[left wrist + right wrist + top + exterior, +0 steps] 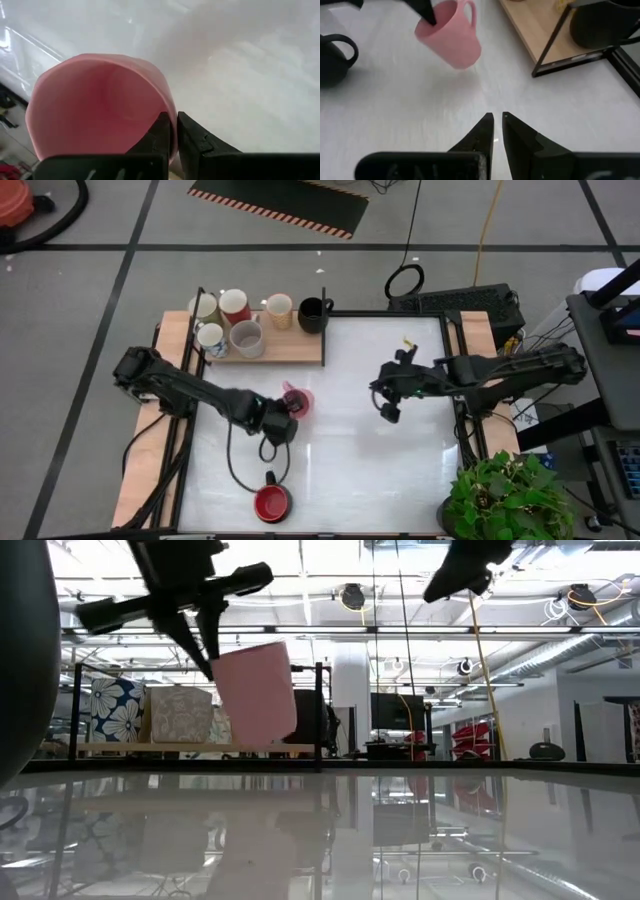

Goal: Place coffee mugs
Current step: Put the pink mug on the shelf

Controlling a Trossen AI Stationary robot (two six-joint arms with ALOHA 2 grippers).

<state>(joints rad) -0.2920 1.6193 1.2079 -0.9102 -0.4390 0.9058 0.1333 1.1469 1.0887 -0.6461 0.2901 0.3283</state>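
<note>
My left gripper (292, 410) is over the middle of the table, shut on the pink mug (300, 398), which shows tilted in the air in the low view (255, 690) and the right wrist view (451, 39). A red mug (272, 502) stands on its base near the table's near edge. Several other mugs, among them the grey one (246, 338), the tan one (279, 310) and the black one (314, 314), stand on a wooden tray (290, 348) at the far left. My right gripper (388, 406) hangs shut and holds nothing, right of the pink mug (497, 120). My left gripper pinches the pink mug's wall at the rim (169, 102), one finger inside (159, 136) the hollow and one outside (192, 142). The fingers come slanting down from the table's left and near side. The mug is lifted clear of the table and tilted, its handle (470, 11) on the side away from the fingers.
The wooden tray has a black wire frame (324, 330) along its right end. A potted plant (500, 498) stands at the near right corner. A black cable (245, 470) loops on the table below my left arm. Bare white tabletop (380, 470) lies between the arms.
</note>
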